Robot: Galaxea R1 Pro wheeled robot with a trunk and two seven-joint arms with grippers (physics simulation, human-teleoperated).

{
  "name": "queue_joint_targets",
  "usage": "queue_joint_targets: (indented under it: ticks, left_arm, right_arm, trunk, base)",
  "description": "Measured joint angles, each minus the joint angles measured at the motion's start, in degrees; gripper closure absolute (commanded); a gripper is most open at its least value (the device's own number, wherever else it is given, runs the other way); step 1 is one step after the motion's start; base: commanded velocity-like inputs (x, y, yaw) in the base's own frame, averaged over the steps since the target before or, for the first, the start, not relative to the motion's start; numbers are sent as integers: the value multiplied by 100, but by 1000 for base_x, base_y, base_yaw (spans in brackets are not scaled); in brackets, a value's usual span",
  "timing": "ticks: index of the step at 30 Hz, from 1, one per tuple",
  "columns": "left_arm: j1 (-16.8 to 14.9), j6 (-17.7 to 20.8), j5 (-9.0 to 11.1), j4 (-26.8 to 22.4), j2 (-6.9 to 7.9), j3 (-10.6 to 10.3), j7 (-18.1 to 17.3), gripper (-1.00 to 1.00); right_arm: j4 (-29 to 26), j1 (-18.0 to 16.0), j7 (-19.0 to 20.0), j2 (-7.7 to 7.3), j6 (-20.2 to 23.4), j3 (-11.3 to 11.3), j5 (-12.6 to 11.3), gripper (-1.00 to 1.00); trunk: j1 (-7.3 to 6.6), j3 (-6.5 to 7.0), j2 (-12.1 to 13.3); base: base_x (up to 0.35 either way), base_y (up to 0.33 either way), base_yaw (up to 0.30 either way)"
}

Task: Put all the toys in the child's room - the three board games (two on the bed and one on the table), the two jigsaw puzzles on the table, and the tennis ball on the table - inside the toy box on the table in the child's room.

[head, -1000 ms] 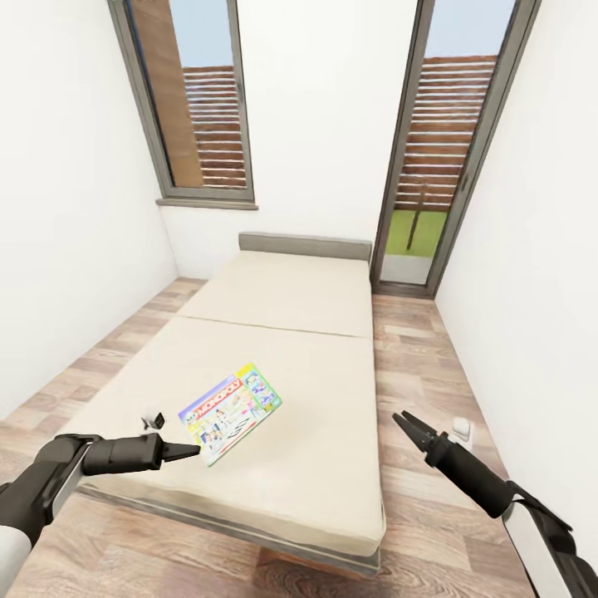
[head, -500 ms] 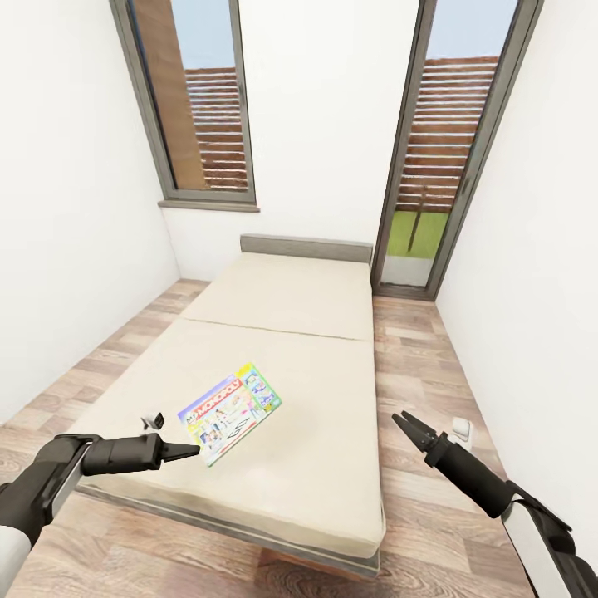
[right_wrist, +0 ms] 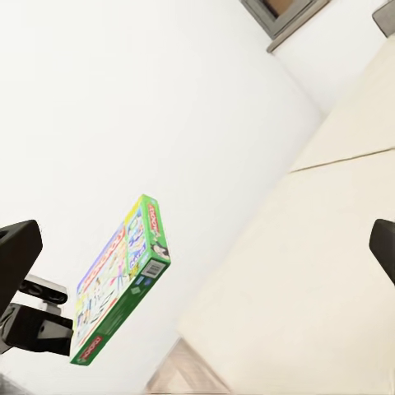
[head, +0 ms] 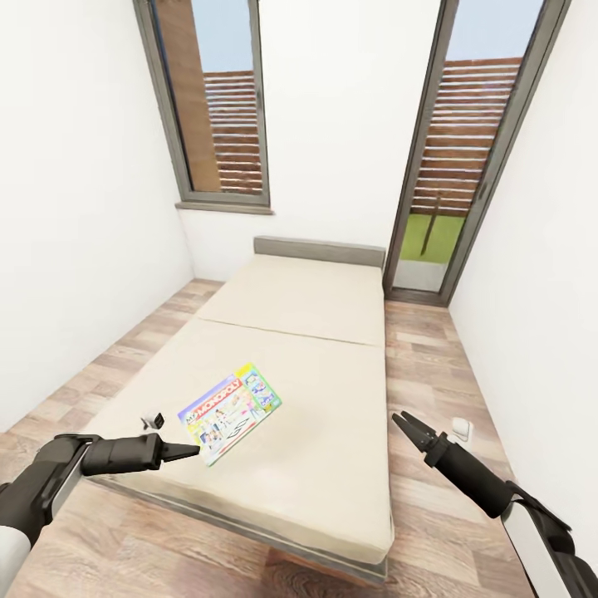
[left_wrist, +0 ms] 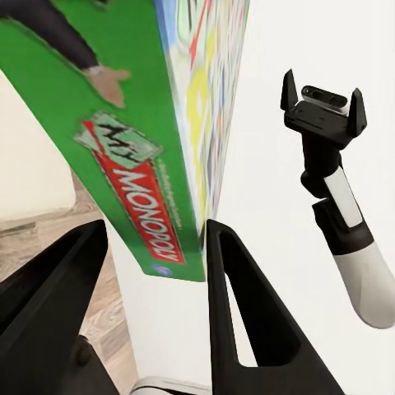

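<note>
**Monopoly box at the left fingers**

The Monopoly board game (head: 231, 413) is held in the air — long axis slanting away from the left fingers (head: 189, 451), just at their tips (gap wide, the box clasped). Right fingers (head: 405, 424) spread beside the bed, holding nothing.

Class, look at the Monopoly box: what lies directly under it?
In the head view, the Monopoly box appears over the beige bed. Anything beneath the box itself is covered from view.
</note>
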Motion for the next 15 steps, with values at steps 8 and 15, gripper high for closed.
queue_joint_targets:
  ticks: [8,15]
  left_arm:
    - [0,0,1,0,-1,0,0,100]
    - [0,1,-9,1,33,3,0,100]
  right_arm:
    - [-7,0,-57,-3,6,0,2,-100]
    - [-11,0,-94,2,7,0,2,-100]
  trunk:
    - [-176,169,321]
    - [-330,318,602]
  base:
    - [0,0,266]
    - [0,0,272]
